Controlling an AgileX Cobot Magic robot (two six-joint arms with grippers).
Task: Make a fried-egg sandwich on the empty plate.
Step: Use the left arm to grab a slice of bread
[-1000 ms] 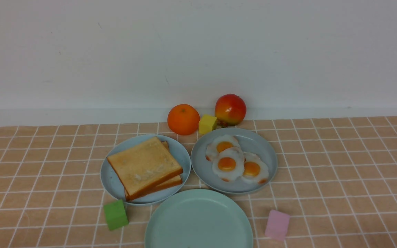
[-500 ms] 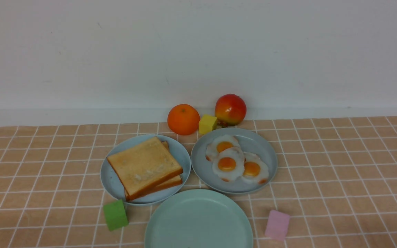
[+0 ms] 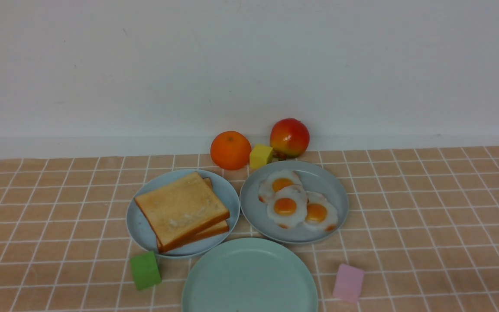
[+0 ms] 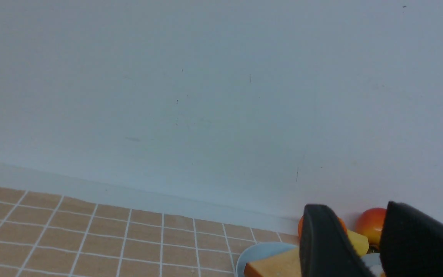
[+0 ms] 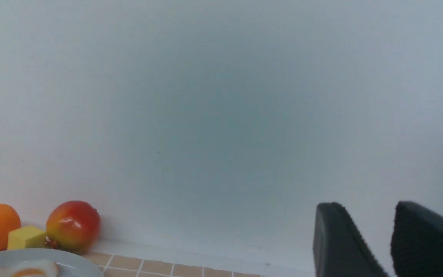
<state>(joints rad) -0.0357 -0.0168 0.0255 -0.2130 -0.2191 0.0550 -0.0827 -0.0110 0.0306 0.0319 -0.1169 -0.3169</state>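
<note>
Nothing built yet: the mint-green plate sits bare, near centre. The toast slices are stacked just beyond it to the left, and the fried eggs lie beyond to the right. Both the left gripper and the right gripper are parted and empty. Next, I'd say, the top slice needs a gentle edge pinch.

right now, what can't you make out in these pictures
Lower toast slice: front view, mostly covered by the top toast slice.
Mint-green plate: front view, near rim cut by the bottom edge.
Left gripper, right gripper: wrist views show only fingertips; absent from front view.
</note>
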